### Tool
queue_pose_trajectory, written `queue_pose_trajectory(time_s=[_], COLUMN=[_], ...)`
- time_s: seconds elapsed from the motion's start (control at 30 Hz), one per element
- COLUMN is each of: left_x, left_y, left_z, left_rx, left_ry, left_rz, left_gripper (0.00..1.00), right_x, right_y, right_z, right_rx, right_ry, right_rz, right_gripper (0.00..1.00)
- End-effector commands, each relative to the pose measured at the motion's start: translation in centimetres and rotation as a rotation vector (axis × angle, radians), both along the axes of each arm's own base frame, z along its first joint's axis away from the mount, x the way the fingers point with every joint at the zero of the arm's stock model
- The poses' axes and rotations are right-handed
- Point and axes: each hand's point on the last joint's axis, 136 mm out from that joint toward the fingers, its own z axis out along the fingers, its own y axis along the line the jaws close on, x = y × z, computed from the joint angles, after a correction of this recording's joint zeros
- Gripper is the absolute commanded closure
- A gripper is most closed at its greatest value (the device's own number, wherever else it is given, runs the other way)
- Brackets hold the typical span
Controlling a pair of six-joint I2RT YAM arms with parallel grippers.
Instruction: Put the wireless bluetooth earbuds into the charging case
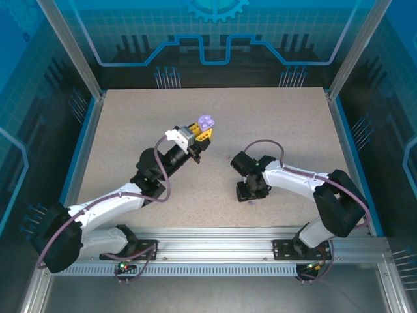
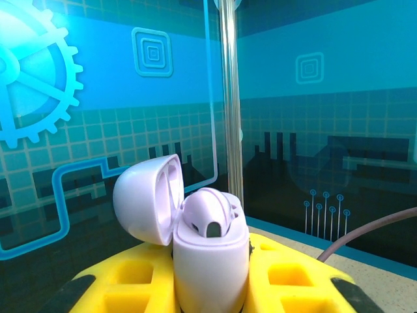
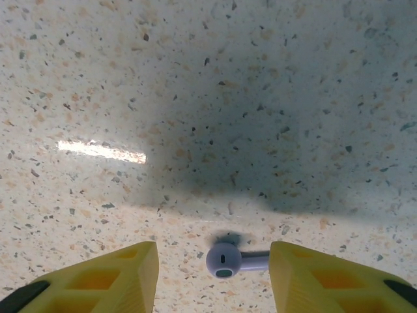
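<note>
Two arms over a speckled table [image 1: 130, 124] — one holding the case, one poised at a bud.

The left arm [image 1: 111, 205] reached toward the table's middle and the right arm [image 1: 306, 182] bent in from the right to a spot nearer the front. The left gripper [image 1: 201, 134] was clamped tight on the lower body of the lilac case [image 2: 212, 280], lifted off the table, upright, with its lid [image 2: 146, 199] swung open to the left. The right gripper [image 3: 214, 264] pointed down at the table, its yellow fingers [image 3: 111, 280] partly spread with nothing gripped. One seated bud [image 2: 210, 212] stood in the case. A loose bud [image 3: 223, 259], lilac, lay on the table between the right fingers — head clear of the left one, stem running up to the right one.
</note>
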Motion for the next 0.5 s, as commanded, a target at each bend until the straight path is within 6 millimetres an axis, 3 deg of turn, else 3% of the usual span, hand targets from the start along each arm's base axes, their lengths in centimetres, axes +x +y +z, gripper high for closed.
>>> queue_pose_trajectory(time_s=[0.0,0.47], left_x=[-0.2,0.0], left_y=[0.5,0.3], left_z=[1.0,1.0], left_rx=[-0.025,-0.026], left_ry=[-0.018,-0.017], left_rz=[0.003,0.002], left_gripper=[1.0,1.0], right_x=[-1.7,-2.0], right_y=[-1.1,-0.8], right_z=[-0.5,-1.9], right_rx=[-0.035,-0.041], right_ry=[0.044,0.084], right_rz=[0.023,0.05], right_gripper=[0.51,0.6])
